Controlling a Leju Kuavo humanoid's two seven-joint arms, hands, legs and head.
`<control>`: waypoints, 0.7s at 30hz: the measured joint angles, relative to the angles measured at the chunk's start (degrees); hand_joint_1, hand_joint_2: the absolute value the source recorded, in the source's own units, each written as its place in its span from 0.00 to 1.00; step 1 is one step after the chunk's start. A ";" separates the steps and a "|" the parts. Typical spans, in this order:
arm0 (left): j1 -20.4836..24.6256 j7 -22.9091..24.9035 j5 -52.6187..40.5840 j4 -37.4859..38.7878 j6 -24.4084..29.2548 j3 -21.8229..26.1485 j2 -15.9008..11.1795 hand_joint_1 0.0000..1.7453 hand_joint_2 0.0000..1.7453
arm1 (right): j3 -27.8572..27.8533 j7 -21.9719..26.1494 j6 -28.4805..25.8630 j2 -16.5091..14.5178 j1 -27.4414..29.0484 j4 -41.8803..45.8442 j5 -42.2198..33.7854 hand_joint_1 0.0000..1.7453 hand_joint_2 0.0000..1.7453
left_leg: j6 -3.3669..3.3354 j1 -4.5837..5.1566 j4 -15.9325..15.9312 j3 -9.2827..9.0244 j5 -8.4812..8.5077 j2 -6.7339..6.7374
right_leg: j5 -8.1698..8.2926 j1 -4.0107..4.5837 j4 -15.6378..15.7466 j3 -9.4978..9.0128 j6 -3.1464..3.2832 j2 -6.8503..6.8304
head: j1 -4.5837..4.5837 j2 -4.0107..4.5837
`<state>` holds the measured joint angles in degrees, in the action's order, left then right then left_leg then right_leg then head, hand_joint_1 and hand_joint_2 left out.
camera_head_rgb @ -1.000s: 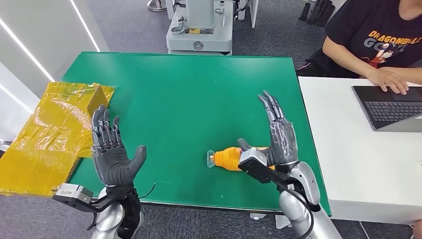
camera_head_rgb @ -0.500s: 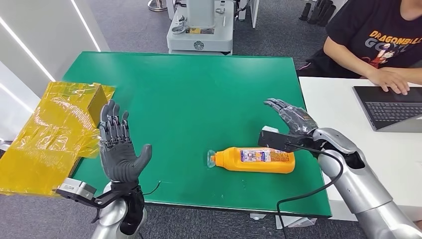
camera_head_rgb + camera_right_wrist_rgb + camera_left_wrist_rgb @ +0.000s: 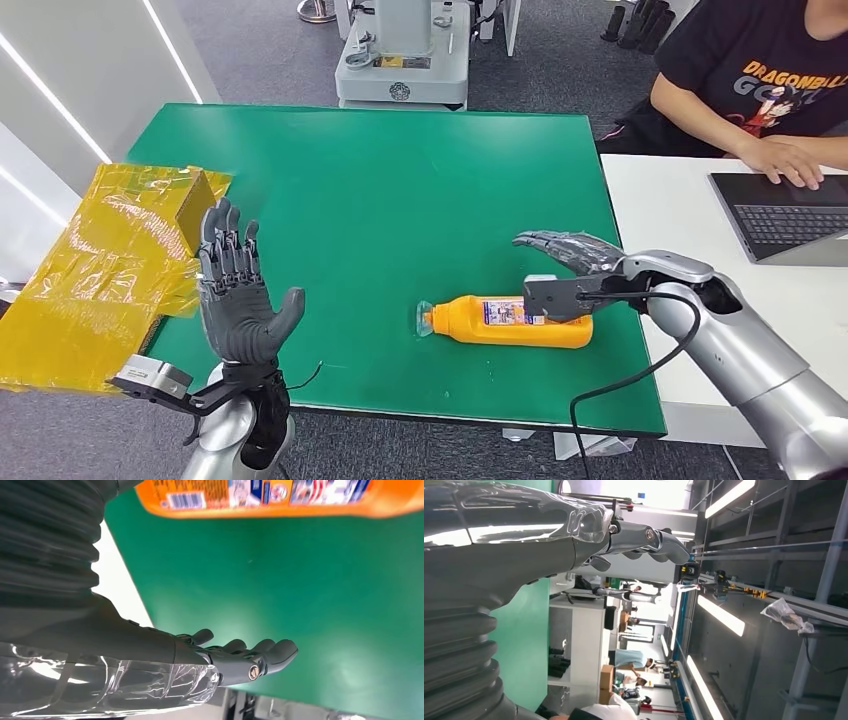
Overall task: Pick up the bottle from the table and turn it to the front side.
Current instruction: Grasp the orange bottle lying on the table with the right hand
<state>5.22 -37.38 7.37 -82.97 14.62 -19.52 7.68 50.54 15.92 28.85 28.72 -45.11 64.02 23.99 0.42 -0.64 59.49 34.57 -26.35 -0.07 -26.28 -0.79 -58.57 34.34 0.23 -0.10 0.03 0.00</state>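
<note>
A green worktop (image 3: 380,190) stands on grey carpet (image 3: 250,50), a white desk (image 3: 700,300) at its right and a grey machine base (image 3: 402,60) beyond its far edge.

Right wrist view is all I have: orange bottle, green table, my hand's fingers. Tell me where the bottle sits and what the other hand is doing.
Observer: The orange bottle lies on its side on the green table, near the front edge, cap end toward the robot's left.
Operator: Give me the right hand against it.
Observer: The right hand is open, fingers spread, on the far side of the bottle, not holding it.
Operator: Report the left hand.
Observer: The left hand is raised upright and open at the table's front left, holding nothing, beside a yellow plastic bag.
</note>
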 joint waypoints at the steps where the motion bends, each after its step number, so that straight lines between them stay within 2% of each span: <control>1: 0.00 0.01 0.03 -0.01 0.05 0.00 -0.02 0.00 1.00 | 0.80 -0.01 -0.03 0.02 -0.14 -0.29 -0.12 0.00 1.00 | 0.00 0.00 0.00 0.00 0.00 0.00 | 0.00 0.00 0.00 0.00 0.00 0.00 | 0.00 0.00; 16: -0.05 0.01 0.09 -0.02 0.51 0.00 -0.46 0.00 1.00 | 9.86 -1.14 -2.62 0.68 -0.89 -5.93 0.83 0.00 1.00 | 0.00 0.00 0.00 0.02 0.00 -0.01 | 0.00 0.00 0.00 -0.01 0.00 -0.01 | 0.00 0.00; 21: -0.12 0.01 0.00 -0.02 0.54 0.00 -0.44 0.00 1.00 | 11.93 -0.92 -5.23 0.61 -0.69 -8.80 2.38 0.00 1.00 | 0.00 0.00 0.00 0.01 0.00 -0.03 | 0.00 0.00 0.00 0.00 0.00 -0.02 | 0.00 0.00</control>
<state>5.10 -37.38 7.37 -82.99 15.15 -19.52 7.23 62.47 15.01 23.61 29.33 -45.81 55.22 26.37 0.42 -0.64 59.49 34.58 -26.35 -0.10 -26.28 -0.79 -58.57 34.34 0.22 -0.12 0.03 0.00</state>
